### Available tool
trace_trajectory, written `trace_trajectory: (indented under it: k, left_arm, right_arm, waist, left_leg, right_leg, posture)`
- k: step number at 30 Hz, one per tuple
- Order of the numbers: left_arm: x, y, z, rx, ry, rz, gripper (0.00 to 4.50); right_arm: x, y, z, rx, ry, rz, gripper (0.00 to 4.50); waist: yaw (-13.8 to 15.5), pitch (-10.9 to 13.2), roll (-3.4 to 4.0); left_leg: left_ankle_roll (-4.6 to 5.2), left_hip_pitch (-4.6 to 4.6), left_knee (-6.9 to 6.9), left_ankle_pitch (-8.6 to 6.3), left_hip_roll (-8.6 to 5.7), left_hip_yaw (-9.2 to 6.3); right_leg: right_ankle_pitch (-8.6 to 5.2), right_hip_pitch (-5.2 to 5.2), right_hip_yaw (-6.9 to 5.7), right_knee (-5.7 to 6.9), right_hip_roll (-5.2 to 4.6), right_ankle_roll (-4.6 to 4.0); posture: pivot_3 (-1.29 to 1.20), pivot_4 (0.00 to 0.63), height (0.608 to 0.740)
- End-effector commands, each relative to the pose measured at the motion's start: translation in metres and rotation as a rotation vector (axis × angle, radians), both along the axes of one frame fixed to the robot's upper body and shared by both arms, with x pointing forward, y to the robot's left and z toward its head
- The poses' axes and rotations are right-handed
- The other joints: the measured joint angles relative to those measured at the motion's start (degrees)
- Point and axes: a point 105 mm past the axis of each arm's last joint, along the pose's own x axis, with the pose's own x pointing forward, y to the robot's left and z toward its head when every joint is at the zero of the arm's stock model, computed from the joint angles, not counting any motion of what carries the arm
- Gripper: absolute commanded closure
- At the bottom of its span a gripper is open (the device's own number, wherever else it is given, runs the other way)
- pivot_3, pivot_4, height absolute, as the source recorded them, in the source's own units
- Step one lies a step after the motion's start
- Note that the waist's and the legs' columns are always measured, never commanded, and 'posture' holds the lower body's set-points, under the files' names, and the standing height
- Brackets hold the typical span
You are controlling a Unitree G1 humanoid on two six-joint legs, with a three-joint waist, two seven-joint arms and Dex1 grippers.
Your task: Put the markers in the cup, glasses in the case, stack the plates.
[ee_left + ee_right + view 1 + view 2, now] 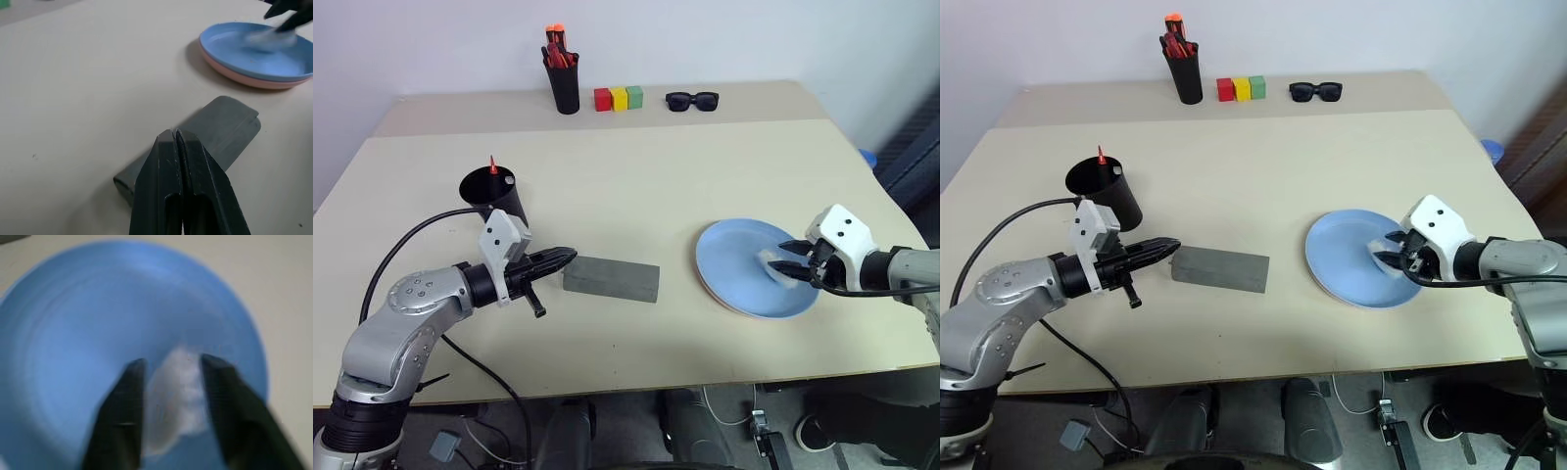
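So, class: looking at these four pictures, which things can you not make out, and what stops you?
- Grey case: flap shut, so its contents are hidden.
- Black cup: its wall hides everything but one red tip.
- Right gripper: pale lump between its fingers, too blurred to name.
- Pink plate: the blue plate covers all but its rim.

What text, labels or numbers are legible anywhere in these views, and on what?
None can be read.
Grey case: plain felt, no label showing.
Black cup: plain, no print.
Blue plate: no marking; its surface is blurred in the right wrist view.
Red, yellow and green blocks: plain faces.
Pen holder and black sunglasses: too small to show any print.
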Motion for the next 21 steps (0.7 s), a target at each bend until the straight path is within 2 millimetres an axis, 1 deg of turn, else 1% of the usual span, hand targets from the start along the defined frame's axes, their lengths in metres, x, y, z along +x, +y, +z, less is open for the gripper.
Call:
trace_trajectory:
  k: [1, 4, 6, 7, 9, 12, 13, 15, 18, 21]
  left_arm:
    - [-0.001, 0.018, 0.008, -0.014, -0.037, 0.094, 4.50]
    - [-0.008, 0.036, 0.001, 0.024, -0.027, 0.173, 4.50]
    - [-0.013, 0.049, -0.001, 0.039, -0.026, 0.236, 4.50]
    - [-0.017, 0.063, -0.003, 0.048, -0.026, 0.290, 4.50]
    - [-0.020, 0.083, -0.001, 0.063, -0.050, 0.380, 4.50]
    - [-0.025, 0.113, -0.001, 0.075, -0.068, 0.502, 4.50]
    - [-0.027, 0.119, -0.002, 0.077, -0.069, 0.530, 4.50]
    - [-0.032, 0.126, -0.007, 0.084, -0.060, 0.561, 4.50]
    - [-0.038, 0.129, -0.015, 0.106, -0.044, 0.579, 4.50]
    - [-0.040, 0.127, -0.018, 0.096, -0.045, 0.590, 4.50]
  right_arm:
    - [0.004, -0.005, 0.025, 0.022, -0.108, 0.005, 1.11]
    - [0.006, -0.007, 0.032, 0.097, -0.110, 0.022, 1.11]
    - [0.013, -0.009, 0.040, 0.135, -0.137, 0.021, 1.11]
    - [0.017, -0.004, 0.044, 0.168, -0.153, 0.028, 1.11]
    - [0.025, 0.000, 0.052, 0.218, -0.175, 0.040, 1.11]
    - [0.034, 0.008, 0.054, 0.254, -0.190, 0.064, 1.11]
    - [0.037, 0.009, 0.053, 0.254, -0.195, 0.073, 1.11]
    - [0.041, 0.010, 0.050, 0.259, -0.194, 0.084, 1.11]
    - [0.045, 0.013, 0.045, 0.268, -0.185, 0.091, 1.11]
    - [0.048, 0.018, 0.040, 0.283, -0.173, 0.103, 1.11]
  waist:
    - [0.0, 0.0, 0.00]
    - [0.1, 0.0, 0.00]
    - [0.3, 0.0, -0.01]
    - [0.1, 0.0, -0.01]
    - [0.2, 0.0, -0.01]
    - [0.6, 0.0, -0.02]
    - [0.8, 0.0, -0.04]
    - [1.0, 0.0, -0.04]
    - [1.2, 0.0, -0.04]
    - [1.0, 0.0, -0.04]
  left_leg:
    - [0.00, -0.01, -0.01, 0.00, 0.00, 0.00]
    - [0.04, -0.04, -0.08, -0.03, 0.00, -0.01]
    - [0.10, -0.06, -0.10, -0.06, 0.00, -0.01]
    - [0.10, -0.06, -0.10, -0.06, 0.00, -0.01]
    - [0.10, -0.06, -0.10, -0.06, 0.01, 0.00]
    - [0.10, -0.05, -0.07, -0.06, 0.01, 0.00]
    - [0.10, -0.06, -0.06, -0.06, 0.01, 0.00]
    - [0.09, -0.08, -0.06, -0.07, 0.00, 0.02]
    - [0.09, -0.14, -0.07, -0.07, -0.02, 0.01]
    - [0.09, -0.12, -0.09, -0.07, -0.01, 0.01]
  right_leg:
    - [0.01, 0.00, 0.00, 0.00, -0.01, -0.01]
    - [0.02, -0.02, 0.00, -0.02, 0.00, -0.06]
    - [0.01, -0.03, 0.00, -0.03, -0.01, -0.04]
    - [0.01, -0.04, 0.00, -0.05, -0.01, -0.04]
    - [0.01, -0.04, 0.00, -0.06, -0.02, -0.06]
    - [0.02, -0.04, -0.01, -0.05, -0.02, -0.08]
    - [0.02, -0.03, 0.00, -0.07, -0.02, -0.08]
    - [0.01, -0.02, -0.01, -0.12, -0.04, -0.08]
    - [0.00, -0.03, -0.01, -0.16, -0.06, -0.07]
    - [0.01, -0.05, -0.01, -0.14, -0.06, -0.08]
  posture:
    - [0.00, 0.150, 0.740]
    - [0.00, 0.150, 0.740]
    - [0.00, 0.150, 0.740]
    - [0.00, 0.150, 0.740]
    - [0.00, 0.150, 0.740]
    - [0.00, 0.150, 0.740]
    - [0.00, 0.150, 0.740]
    - [0.00, 0.150, 0.740]
    - [0.00, 0.150, 0.740]
    - [0.00, 0.150, 0.740]
